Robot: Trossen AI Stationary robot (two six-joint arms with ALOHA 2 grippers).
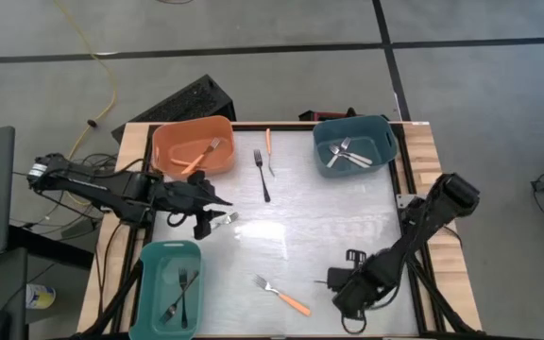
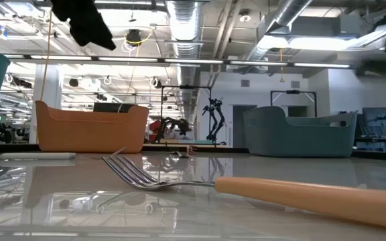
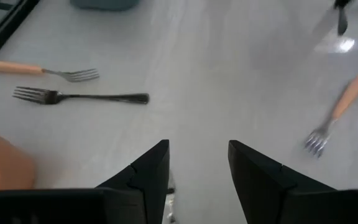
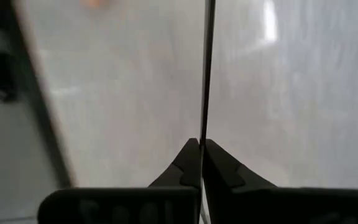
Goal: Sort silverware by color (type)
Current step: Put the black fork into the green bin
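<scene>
My left gripper (image 1: 217, 201) (image 3: 197, 168) is open and empty above the table's left middle; it also shows high up in the low view (image 2: 86, 23). A white-handled fork (image 1: 221, 219) (image 2: 39, 155) lies flat on the table just beneath it. A dark fork (image 1: 263, 176) (image 3: 79, 97) and an orange-handled fork (image 1: 268, 147) (image 3: 42, 70) lie toward the far side. Another orange-handled fork (image 1: 282, 296) (image 2: 300, 191) lies near the front edge. My right gripper (image 1: 331, 281) (image 4: 201, 146) is shut at the front right on a thin dark strip (image 4: 207, 68), apparently a dark fork seen edge-on. My right gripper pinches the thin dark strip (image 4: 203, 134) between its two fingertips. The strip runs straight on past the fingers, along them, over the table. Which end it holds, and whether the strip touches the table, I cannot tell.
An orange bin (image 1: 194, 146) at the far left holds an orange-handled fork. A teal bin (image 1: 383, 142) at the far right holds silver forks. A second teal bin (image 1: 149, 283) at the near left holds dark forks. The table's middle (image 1: 329, 212) is bare.
</scene>
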